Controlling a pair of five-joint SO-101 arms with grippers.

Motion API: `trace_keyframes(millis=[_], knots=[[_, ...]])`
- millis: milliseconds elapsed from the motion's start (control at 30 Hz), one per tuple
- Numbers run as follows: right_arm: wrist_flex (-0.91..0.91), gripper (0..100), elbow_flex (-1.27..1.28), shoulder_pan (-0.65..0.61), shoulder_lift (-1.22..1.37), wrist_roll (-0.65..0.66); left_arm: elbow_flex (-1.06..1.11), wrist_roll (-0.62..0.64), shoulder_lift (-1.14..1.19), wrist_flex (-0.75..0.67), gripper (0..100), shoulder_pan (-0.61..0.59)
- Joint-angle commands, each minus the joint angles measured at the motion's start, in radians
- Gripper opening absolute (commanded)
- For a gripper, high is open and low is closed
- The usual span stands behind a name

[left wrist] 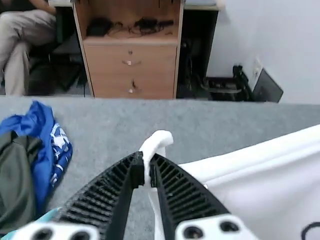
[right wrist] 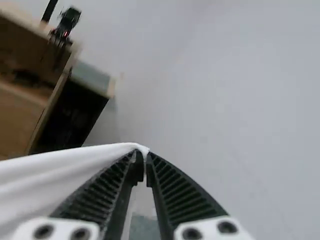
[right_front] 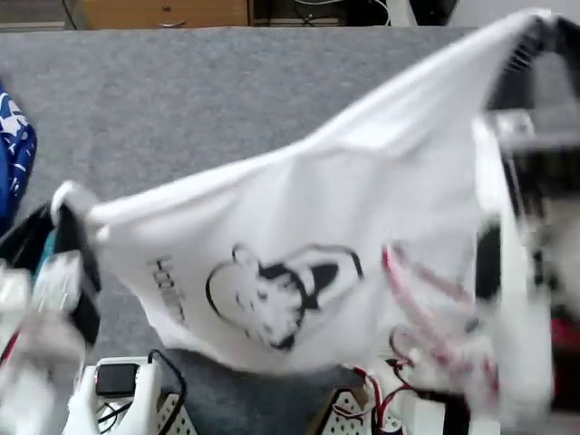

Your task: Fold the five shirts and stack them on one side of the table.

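Observation:
A white shirt (right_front: 299, 245) with a black cartoon print hangs stretched in the air above the grey table (right_front: 181, 100). My left gripper (right_front: 65, 210) is shut on its left corner, raised over the table's left side; in the left wrist view the gripper (left wrist: 144, 167) pinches a white fold (left wrist: 156, 142). My right gripper (right_front: 544, 27) is shut on the opposite corner, raised high at the far right; its wrist view shows the gripper (right wrist: 141, 162) clamping the white cloth (right wrist: 60, 167). A blue shirt (right_front: 13, 149) and a dark green one (left wrist: 15, 175) lie bunched at the left edge.
A wooden drawer cabinet (left wrist: 130, 55) stands beyond the table's far edge, with a seated person (left wrist: 22, 35) beside it. The arm bases and cables (right_front: 136, 394) sit along the near edge. Bare grey tabletop stretches across the back.

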Motion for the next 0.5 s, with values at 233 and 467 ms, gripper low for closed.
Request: trace_keyframes(millis=[233,467], knots=[[-0.236,0.4,0.426,-0.016,0.203,0.003,0.928,-0.015,0.007,-0.950,2,0.006],[-0.428,0.4,0.651,-0.065,0.337,0.002,1.278,-0.180,0.036,-1.384,2,-0.012]])
